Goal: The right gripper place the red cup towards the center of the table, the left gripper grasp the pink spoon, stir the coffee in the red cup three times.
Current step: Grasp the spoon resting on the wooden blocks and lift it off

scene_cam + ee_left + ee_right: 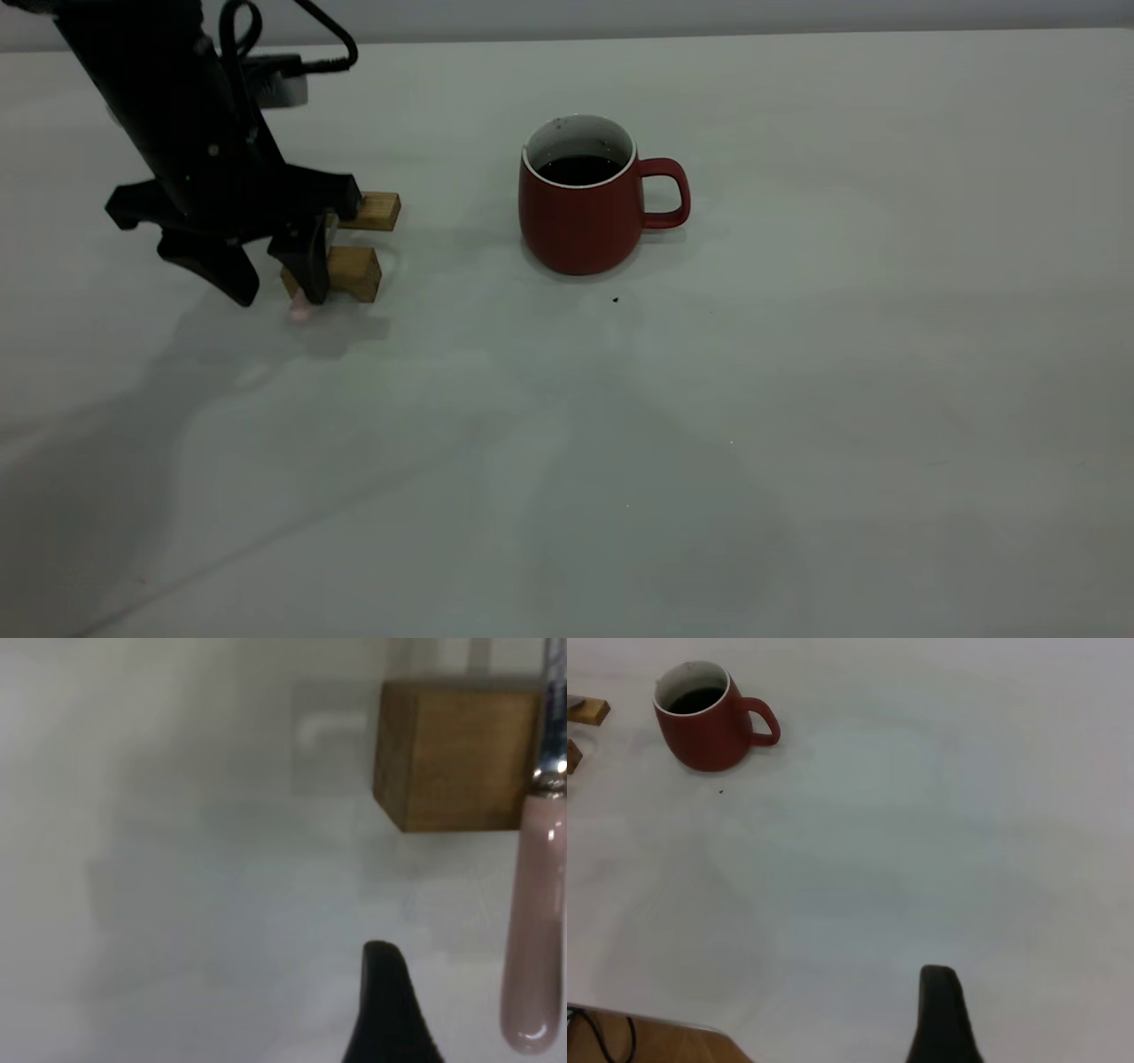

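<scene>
We have the left tool (270, 275) down over the wooden blocks (354, 270), its two pointed fingers spread apart and gripping nothing. One finger stands on the side of the blocks away from the red cup (580, 213). The other stands right against the nearer block, with the tip of the pink spoon (301, 310) showing just below it.

In the left wrist view the pink spoon (536, 930) lies with its metal neck resting over a block (456, 757), so its pale handle looks propped clear of the counter (797, 443). We judge that a help, since it leaves room for a finger to pass under. The spoon looks light, stiff and slim. Its rounded, glossy handle may slip or roll between the fingers, so we would close on the middle of the handle, squarely across it. Taking it off-centre could tip it off the blocks.

The red cup stands upright well to the side of the blocks, near the counter's middle, with its handle turned away from them and dark coffee (580, 168) partway up. It looks heavy and breakable.

The right tool (943, 1019) hangs far from the cup on its handle side. Only one finger shows, but it is set open.
</scene>
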### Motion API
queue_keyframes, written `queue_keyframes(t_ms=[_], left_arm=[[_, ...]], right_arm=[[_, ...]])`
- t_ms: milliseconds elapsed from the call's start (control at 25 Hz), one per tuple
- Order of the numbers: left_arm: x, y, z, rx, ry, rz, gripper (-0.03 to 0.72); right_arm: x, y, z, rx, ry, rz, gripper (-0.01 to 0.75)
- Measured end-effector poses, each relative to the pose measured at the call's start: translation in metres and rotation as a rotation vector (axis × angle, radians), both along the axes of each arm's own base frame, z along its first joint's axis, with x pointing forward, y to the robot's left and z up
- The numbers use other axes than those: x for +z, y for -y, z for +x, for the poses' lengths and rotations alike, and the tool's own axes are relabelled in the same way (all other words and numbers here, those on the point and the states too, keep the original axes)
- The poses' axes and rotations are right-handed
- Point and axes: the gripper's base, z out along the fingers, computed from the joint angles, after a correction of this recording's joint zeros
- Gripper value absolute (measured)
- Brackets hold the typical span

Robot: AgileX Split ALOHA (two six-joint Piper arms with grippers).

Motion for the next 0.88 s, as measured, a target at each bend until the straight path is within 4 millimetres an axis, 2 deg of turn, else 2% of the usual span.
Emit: queue_keyframes(t_ms=[240, 360, 520, 680, 880], left_arm=[[-0.018, 0.0, 0.0, 0.01, 0.01, -0.002, 0.555], [-0.021, 0.0, 0.0, 0.012, 0.005, -0.002, 0.518], [-0.021, 0.0, 0.0, 0.014, 0.008, -0.002, 0.374], [-0.021, 0.0, 0.001, 0.015, 0.015, -0.004, 0.144], [-0.017, 0.001, 0.0, 0.03, -0.008, -0.012, 0.147]], right_arm=[[0.0, 0.0, 0.0, 0.0, 0.0, 0.0, 0.586], [0.0, 0.0, 0.0, 0.0, -0.001, 0.0, 0.586], [0.0, 0.0, 0.0, 0.0, -0.001, 0.0, 0.586], [0.0, 0.0, 0.0, 0.0, -0.001, 0.0, 0.586], [0.0, 0.0, 0.0, 0.0, -0.001, 0.0, 0.586]])
